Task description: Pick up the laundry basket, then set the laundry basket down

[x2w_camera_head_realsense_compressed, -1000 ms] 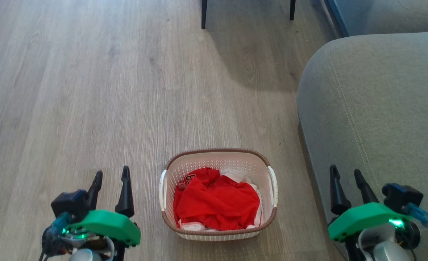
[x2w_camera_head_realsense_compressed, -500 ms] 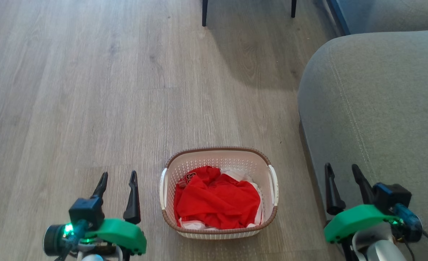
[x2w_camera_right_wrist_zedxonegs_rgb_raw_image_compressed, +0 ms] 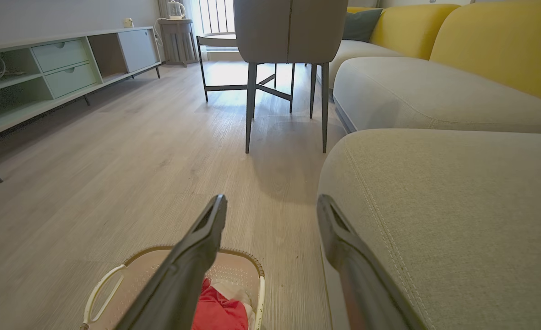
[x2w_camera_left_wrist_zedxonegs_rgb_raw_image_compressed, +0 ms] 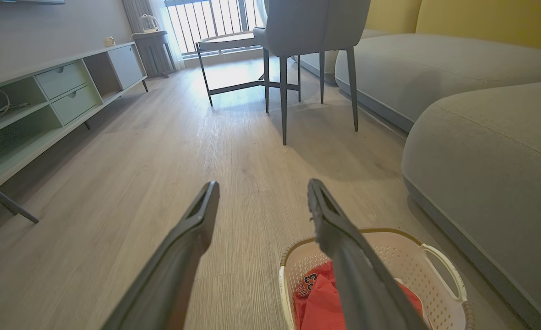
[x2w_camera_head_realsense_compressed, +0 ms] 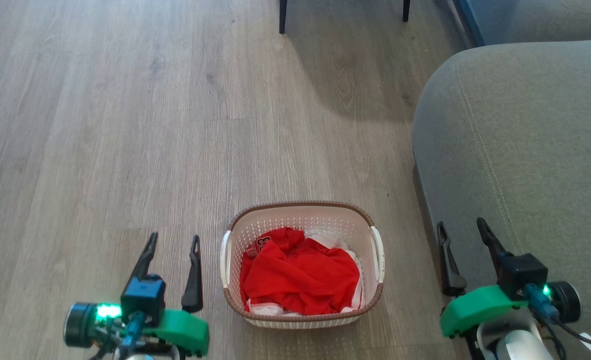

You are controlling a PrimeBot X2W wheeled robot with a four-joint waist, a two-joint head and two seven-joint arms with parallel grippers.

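Observation:
The laundry basket (x2w_camera_head_realsense_compressed: 300,222) stands on the wood floor, cream-white and perforated with a brown rim, red and white clothes (x2w_camera_head_realsense_compressed: 300,275) heaped inside. Its white side handles (x2w_camera_head_realsense_compressed: 224,260) face my two arms. My left gripper (x2w_camera_head_realsense_compressed: 173,242) is open, a little left of the basket and apart from it. Open too, my right gripper (x2w_camera_head_realsense_compressed: 463,227) hovers to the basket's right, over the sofa's edge. The left wrist view has the basket (x2w_camera_left_wrist_zedxonegs_rgb_raw_image_compressed: 435,270) low and right of its open gripper (x2w_camera_left_wrist_zedxonegs_rgb_raw_image_compressed: 263,188). In the right wrist view the basket (x2w_camera_right_wrist_zedxonegs_rgb_raw_image_compressed: 110,284) lies low and left of the open gripper (x2w_camera_right_wrist_zedxonegs_rgb_raw_image_compressed: 272,204).
A grey sofa (x2w_camera_head_realsense_compressed: 525,150) runs along the right, close to the basket. A grey chair on dark legs (x2w_camera_left_wrist_zedxonegs_rgb_raw_image_compressed: 316,68) and a table stand ahead. A low cabinet with drawers (x2w_camera_left_wrist_zedxonegs_rgb_raw_image_compressed: 46,101) lines the left wall. Open floor (x2w_camera_head_realsense_compressed: 125,125) spreads ahead and left.
Both wrists have rolled, and both grippers have shifted slightly inward toward the basket. The left fingers stand as wide apart as before. The basket has stayed in place.

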